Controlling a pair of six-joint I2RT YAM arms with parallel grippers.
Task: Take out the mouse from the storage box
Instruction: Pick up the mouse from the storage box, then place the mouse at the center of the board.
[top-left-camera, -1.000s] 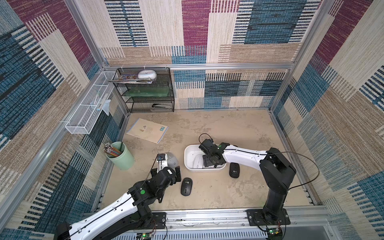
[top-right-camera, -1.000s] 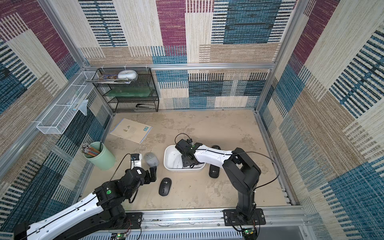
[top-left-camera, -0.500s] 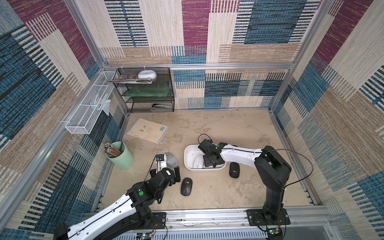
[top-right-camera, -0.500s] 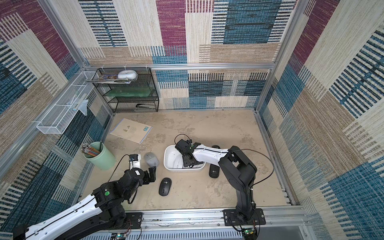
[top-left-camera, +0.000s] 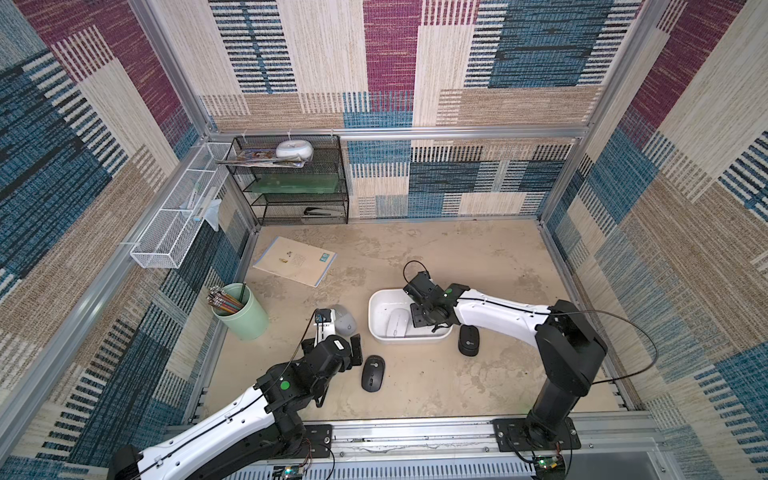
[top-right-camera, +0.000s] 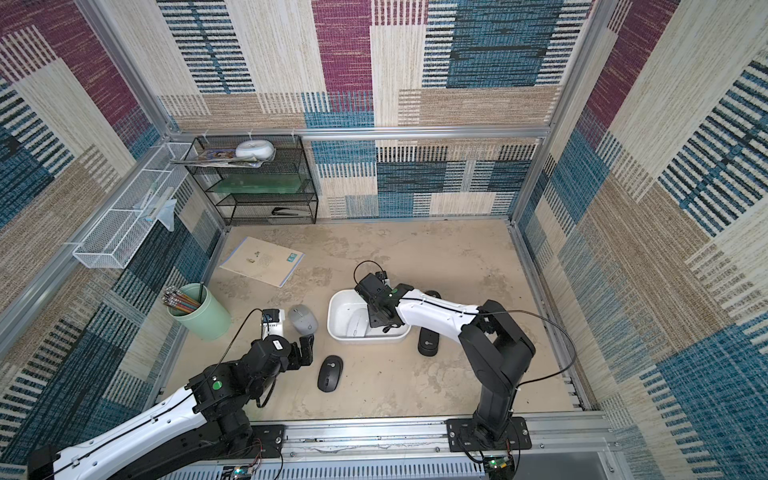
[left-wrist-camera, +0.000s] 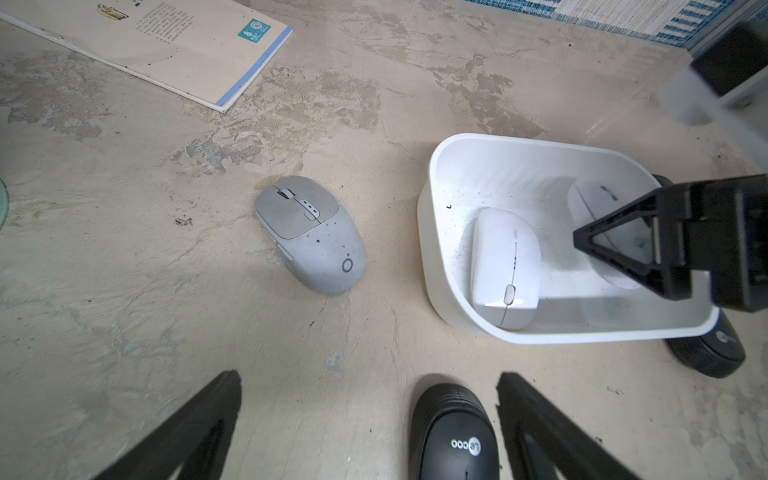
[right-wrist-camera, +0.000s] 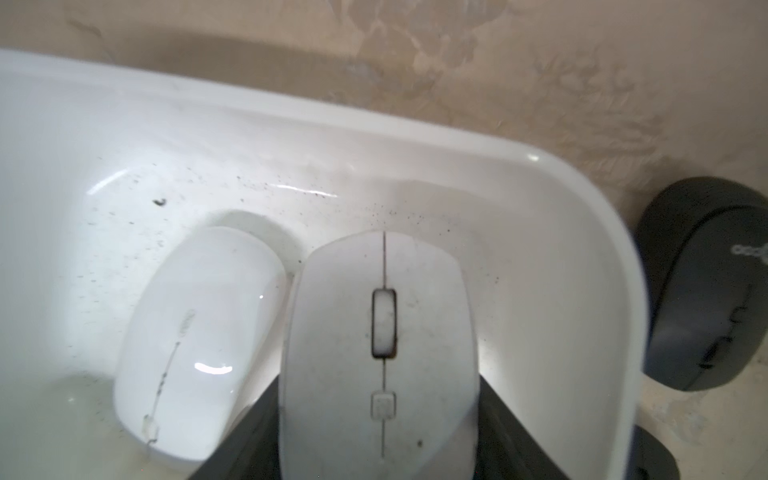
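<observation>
Right wrist view: the storage box holds a glossy mouse and the matte mouse, which lies between my right gripper jaws. They stand narrow at its flanks, but I cannot tell whether they bite. It looks light, rigid and slick, so I'd pinch the flanks. Left wrist view reads "Lecoo" on a black mouse outside.
</observation>
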